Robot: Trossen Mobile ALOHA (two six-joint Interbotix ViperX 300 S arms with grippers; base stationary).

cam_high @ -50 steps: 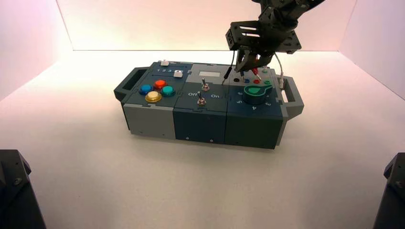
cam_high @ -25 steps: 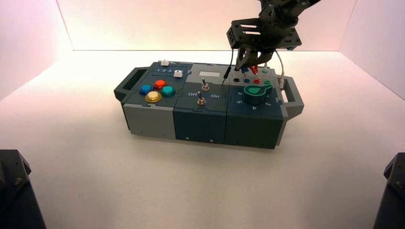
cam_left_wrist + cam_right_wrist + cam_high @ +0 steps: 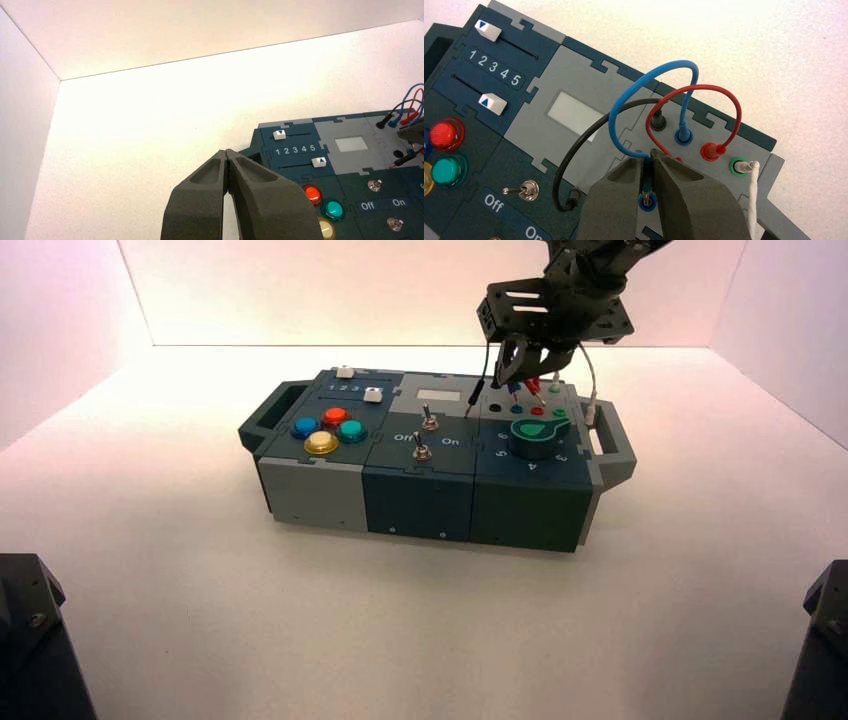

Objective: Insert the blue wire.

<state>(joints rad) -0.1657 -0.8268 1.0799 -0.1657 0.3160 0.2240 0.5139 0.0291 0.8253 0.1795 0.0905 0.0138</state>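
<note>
Where the box's point(image 3: 420, 510) far right section carries its sockets, my right gripper point(image 3: 650, 155): fingers closed on the blue wire point(image 3: 647, 172), pin tip over the near blue socket point(image 3: 647, 202). My left gripper point(image 3: 226, 152): idle, fingers together, left of the box.

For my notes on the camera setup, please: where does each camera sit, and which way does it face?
High: above and behind the arms, facing down at the box; both arms partly show.
Left wrist: on the left arm, left of the box; its gripper shows.
Right wrist: above the sockets; right gripper shows.
Both wrist views share the sliders.
</note>
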